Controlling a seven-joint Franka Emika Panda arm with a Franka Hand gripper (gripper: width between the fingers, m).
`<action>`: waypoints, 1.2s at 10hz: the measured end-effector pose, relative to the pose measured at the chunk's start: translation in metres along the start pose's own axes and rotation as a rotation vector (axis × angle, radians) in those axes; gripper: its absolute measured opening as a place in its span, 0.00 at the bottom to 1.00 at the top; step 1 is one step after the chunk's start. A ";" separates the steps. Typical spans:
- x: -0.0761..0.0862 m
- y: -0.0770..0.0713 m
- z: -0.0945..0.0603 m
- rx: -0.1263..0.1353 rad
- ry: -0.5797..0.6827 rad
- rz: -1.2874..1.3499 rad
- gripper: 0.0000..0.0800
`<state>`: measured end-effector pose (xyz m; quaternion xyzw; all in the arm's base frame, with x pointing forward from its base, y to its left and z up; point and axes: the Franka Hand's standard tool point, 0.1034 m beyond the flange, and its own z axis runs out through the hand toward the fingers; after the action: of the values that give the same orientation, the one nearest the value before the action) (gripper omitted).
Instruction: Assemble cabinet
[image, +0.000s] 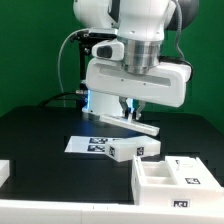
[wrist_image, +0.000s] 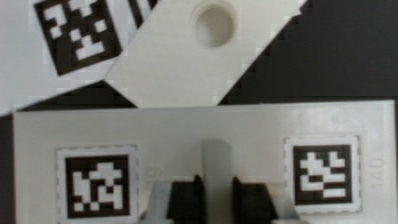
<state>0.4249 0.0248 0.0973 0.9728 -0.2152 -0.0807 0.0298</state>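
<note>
Gripper (wrist_image: 214, 192) fingers (wrist_image: 178, 198) pinched narrow on tagged cabinet panel (wrist_image: 205, 135), held just above holed block (wrist_image: 199, 55) by marker board (image: 85, 143), probably for mating into open cabinet box (image: 150, 186), near, exterior view's right.

Exterior view fronts arm (image: 130, 30) from mid-range, wrist view close behind tool (wrist_image: 212, 190), facing down, marker board (image: 76, 145) shared.

Arm (image: 130, 40) pointing down, hand (image: 128, 113) low, fingers (wrist_image: 178, 200) narrowly apart (grip unclear).
</note>
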 end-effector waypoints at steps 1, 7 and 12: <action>0.001 -0.001 0.001 0.023 0.001 0.093 0.08; 0.010 -0.005 0.005 0.247 -0.048 0.776 0.08; 0.018 -0.005 0.009 0.458 -0.012 1.344 0.08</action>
<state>0.4414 0.0218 0.0858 0.6107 -0.7806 -0.0031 -0.1333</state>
